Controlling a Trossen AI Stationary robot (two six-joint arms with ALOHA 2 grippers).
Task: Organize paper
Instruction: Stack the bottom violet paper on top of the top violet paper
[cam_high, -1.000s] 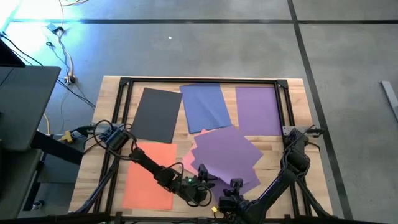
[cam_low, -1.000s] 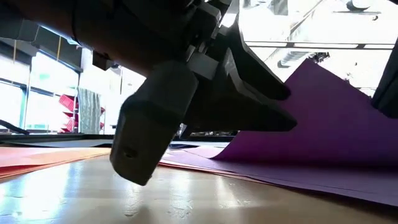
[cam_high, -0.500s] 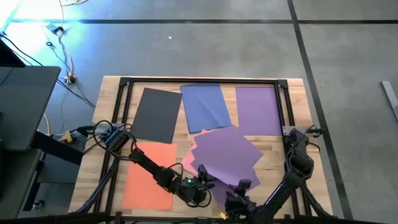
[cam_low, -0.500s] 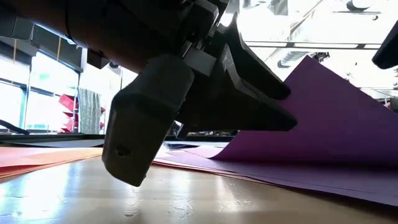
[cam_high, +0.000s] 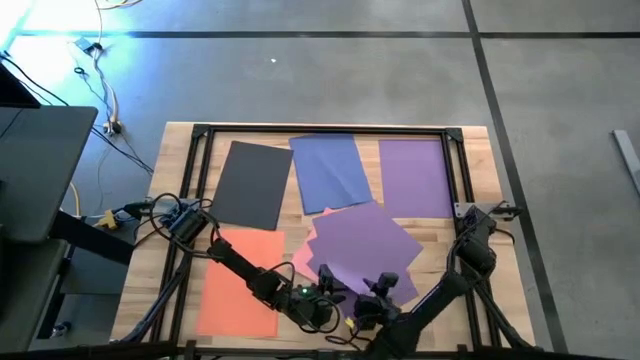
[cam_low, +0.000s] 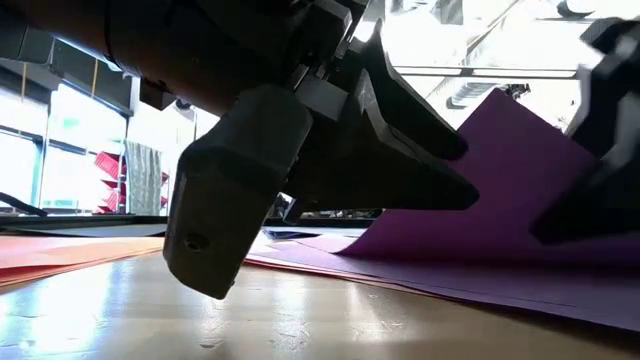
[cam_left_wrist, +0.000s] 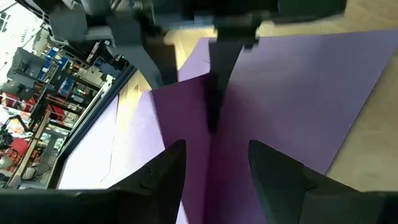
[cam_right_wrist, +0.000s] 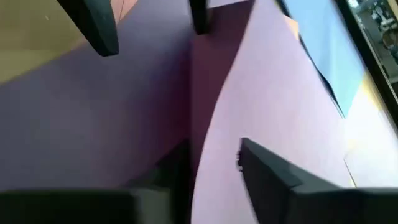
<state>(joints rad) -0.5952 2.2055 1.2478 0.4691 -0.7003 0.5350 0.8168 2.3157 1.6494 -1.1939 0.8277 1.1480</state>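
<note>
Up front on my overhead feed, going left to right across the table (cam_high: 175, 140): the orange sheet (cam_high: 240, 280) lies flat at the near left corner, with the dark grey sheet (cam_high: 252, 184) beyond it toward the far edge. Next comes the blue sheet (cam_high: 330, 170), at the middle of the far edge. A sliver of the pink sheet (cam_high: 300, 258) peeks out beside the orange one, under the tilted purple sheets (cam_high: 362, 245) near the middle of the near edge. Another purple sheet (cam_high: 415, 175) lies flat toward the far right corner.

My left gripper (cam_high: 325, 300) sits low at the near edge, its fingers (cam_left_wrist: 280, 180) spread apart, straddling a raised fold of purple paper without closing on it. My right gripper (cam_high: 378, 300) is just beside it at the same purple stack, fingers (cam_right_wrist: 270, 174) partly parted on either side of the lifted paper edge; I cannot tell whether they pinch it. From table level, the purple sheet curls up off the table.
</note>
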